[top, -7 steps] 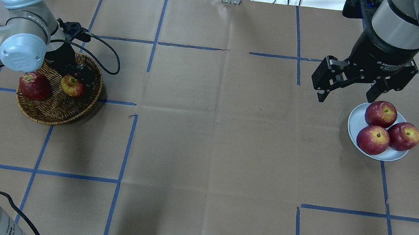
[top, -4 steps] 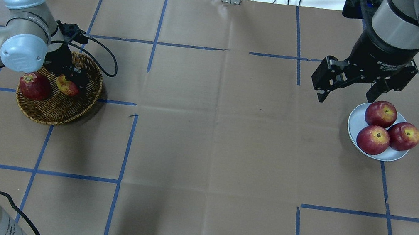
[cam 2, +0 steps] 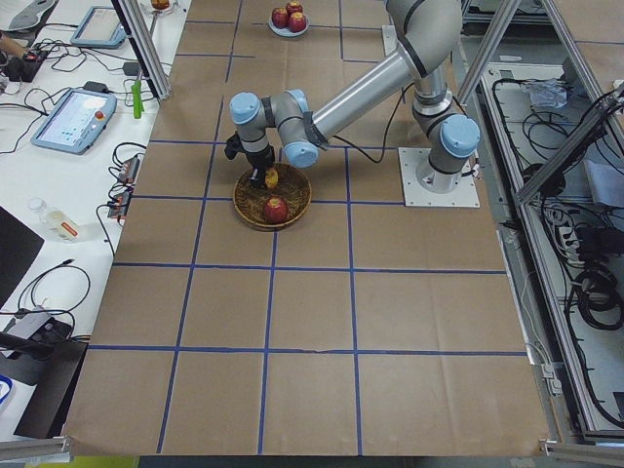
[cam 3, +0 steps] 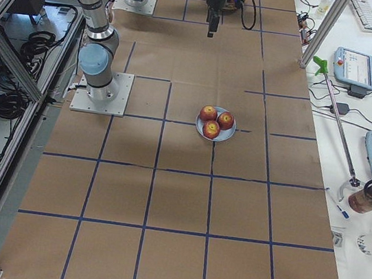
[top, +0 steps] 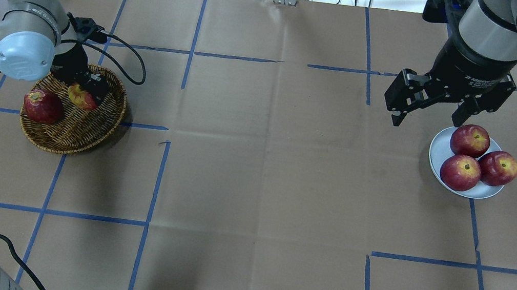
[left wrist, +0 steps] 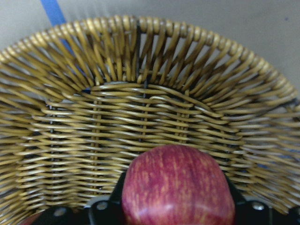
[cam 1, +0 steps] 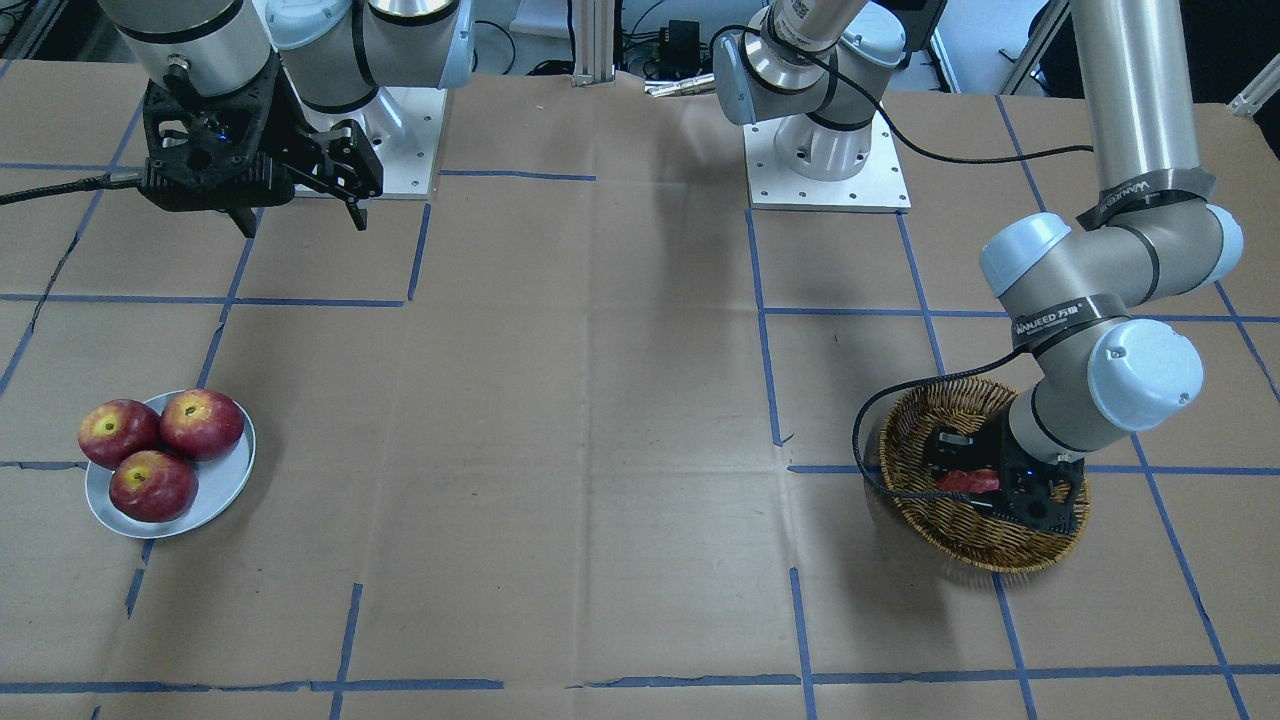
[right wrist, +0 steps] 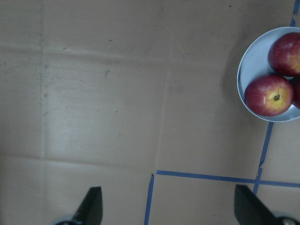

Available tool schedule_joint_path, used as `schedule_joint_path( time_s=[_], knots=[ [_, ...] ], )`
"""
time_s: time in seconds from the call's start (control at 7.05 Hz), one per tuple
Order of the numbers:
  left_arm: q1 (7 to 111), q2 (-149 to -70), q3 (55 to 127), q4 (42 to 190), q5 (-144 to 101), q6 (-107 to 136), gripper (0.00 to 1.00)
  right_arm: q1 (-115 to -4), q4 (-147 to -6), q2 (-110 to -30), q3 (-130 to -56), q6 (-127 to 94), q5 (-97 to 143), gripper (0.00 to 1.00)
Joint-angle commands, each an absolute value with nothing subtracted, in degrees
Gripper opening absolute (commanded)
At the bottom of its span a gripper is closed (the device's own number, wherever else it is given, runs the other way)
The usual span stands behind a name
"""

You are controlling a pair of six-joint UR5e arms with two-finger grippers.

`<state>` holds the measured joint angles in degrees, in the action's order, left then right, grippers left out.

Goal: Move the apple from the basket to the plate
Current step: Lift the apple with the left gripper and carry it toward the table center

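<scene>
The pale pinkish-red apple with a yellow patch sits between the fingers of my left gripper, which is shut on it over the far side of the wicker basket. In the left wrist view the apple fills the bottom, with the basket wall behind it. The front-facing view shows only a sliver of the apple under the gripper. The grey-blue plate at the right holds three red apples. My right gripper is open and empty, hovering just left of and behind the plate.
A darker red apple lies in the basket's left part. The left wrist cable loops over the basket's far rim. Blue tape lines cross the brown paper table. Cables and devices lie past the far edge.
My left gripper has closed on the pale apple. The right arm has not moved.
</scene>
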<state>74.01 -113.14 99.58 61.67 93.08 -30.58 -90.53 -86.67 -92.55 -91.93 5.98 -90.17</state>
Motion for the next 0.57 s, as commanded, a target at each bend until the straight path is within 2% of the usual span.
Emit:
schedule_joint_path(
  time_s=[0.0,0.43],
  knots=[
    [83.7,-108.3,99.2,65.3,92.8,-17.8,0.52,-90.5,-86.7,-92.5,-91.9,6.0,-90.1,1.00],
    [100.0,-111.0,97.2,64.7,89.9,1.9,0.53,-90.5,-86.7,-92.5,-91.9,6.0,-90.2,1.00]
  ],
)
